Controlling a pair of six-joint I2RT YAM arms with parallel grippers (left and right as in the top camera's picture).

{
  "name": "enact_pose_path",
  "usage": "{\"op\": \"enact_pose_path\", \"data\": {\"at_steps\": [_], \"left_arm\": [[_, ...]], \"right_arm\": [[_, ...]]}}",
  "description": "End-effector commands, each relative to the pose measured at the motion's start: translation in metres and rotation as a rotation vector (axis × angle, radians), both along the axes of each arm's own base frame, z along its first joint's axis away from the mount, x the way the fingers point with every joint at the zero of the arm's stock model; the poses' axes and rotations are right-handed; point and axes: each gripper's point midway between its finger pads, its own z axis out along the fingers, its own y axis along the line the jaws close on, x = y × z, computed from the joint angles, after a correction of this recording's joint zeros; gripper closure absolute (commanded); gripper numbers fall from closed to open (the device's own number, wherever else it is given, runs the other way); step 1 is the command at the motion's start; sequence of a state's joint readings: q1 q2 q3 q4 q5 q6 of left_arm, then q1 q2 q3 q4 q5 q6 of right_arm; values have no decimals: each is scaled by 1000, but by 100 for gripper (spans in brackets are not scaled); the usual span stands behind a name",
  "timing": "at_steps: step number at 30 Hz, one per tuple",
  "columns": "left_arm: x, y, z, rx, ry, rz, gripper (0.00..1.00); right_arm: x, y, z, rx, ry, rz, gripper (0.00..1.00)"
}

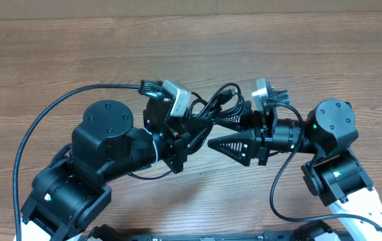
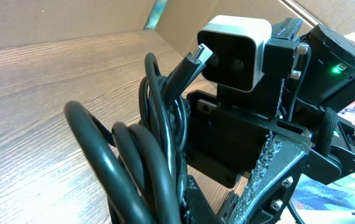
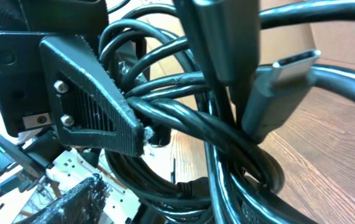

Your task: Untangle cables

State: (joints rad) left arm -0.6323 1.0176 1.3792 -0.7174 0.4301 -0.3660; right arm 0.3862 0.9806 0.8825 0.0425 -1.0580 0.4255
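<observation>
Clamps the left tool [image 1: 201, 124] shut on the cables [image 1: 225, 102], just left of centre in the overhead frame, pinching a thick twist of black cords. Holds the right tool [image 1: 219, 132] facing it from the right with jaws parted and gripping nothing, with the lower finger [image 1: 234, 144] pointing left below the bundle and clear of it. Shows, in the right wrist view, several cords crossing tight against the tip of the left tool's ribbed finger [image 3: 96, 106], with a flat grey plug [image 3: 283, 78] jutting over the knot at upper right of the frame. Shows, in the left wrist view, loops rising at lower left and a plug end [image 2: 197, 56] poking up at upper centre, just beside the white camera [image 2: 234, 43] on the other wrist. Leaves wooden table [image 1: 77, 47] spread around both arms; cannot tell from any view whether the bundle touches it
</observation>
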Motion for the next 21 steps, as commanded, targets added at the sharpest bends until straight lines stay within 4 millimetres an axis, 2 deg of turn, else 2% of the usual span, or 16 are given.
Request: {"op": "enact_pose_path", "data": {"at_steps": [1, 8, 15, 18, 21], "left_arm": [[-11, -8, 6, -26, 2, -70, 96], [-3, -8, 1, -9, 9, -43, 96], [9, -16, -13, 21, 46, -37, 96], [15, -18, -18, 30, 55, -28, 96], [19, -17, -20, 41, 54, -6, 96]], "right_arm": [[-8, 2, 4, 7, -17, 53, 34], [-21, 2, 10, 19, -57, 133, 34], [-26, 1, 10, 19, -60, 158, 35], [-28, 1, 10, 19, -59, 169, 44], [-29, 1, 9, 19, -59, 176, 59]]}}
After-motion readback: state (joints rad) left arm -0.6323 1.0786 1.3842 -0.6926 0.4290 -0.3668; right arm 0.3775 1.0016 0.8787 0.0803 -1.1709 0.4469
